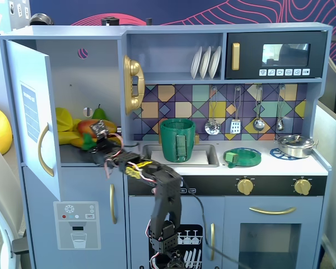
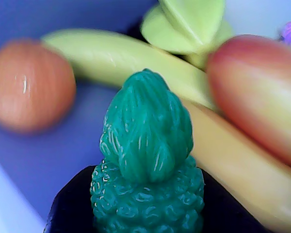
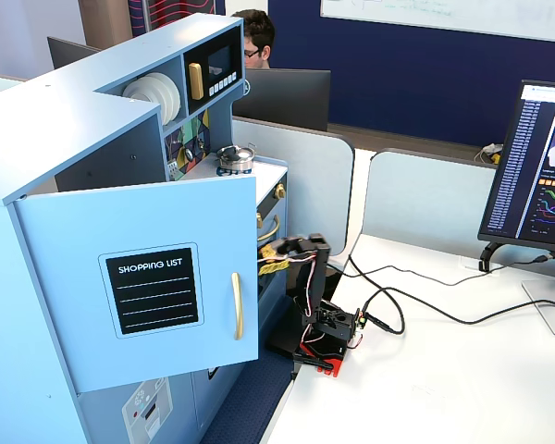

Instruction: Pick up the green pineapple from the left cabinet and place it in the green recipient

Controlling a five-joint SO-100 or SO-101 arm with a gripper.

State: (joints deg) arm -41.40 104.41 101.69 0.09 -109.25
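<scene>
Pineapple gripped inside the open cupboard

Gripper point(image 1: 91, 141) sits inside the left cabinet point(image 1: 73, 73), whose door stands swung wide. In the wrist view the green pineapple point(image 2: 146, 170) is pinched between the dark fingers point(image 2: 70, 206), one on either side of its bumpy body. Its long axis runs up the wrist picture, leafy top uppermost and pointing away from the camera toward the back of the shelf.

Close behind the leaves lies a yellow banana point(image 2: 136, 63) stretched across the wrist view, with a second yellow piece point(image 2: 237, 165) running down toward the lower right. A red-and-yellow mango point(image 2: 257, 92) sits at right, just beside the pineapple's crown, and a round orange fruit point(image 2: 31, 85) stands apart at left. All are blurred. In a fixed view the same heap point(image 1: 73, 126) crowds the shelf behind the gripper.

In the sink, the green recipient point(image 1: 177, 140) stands upright, handle facing forward, well apart from the cupboard shelf. A flat green dish point(image 1: 242, 156) lies further right.
</scene>
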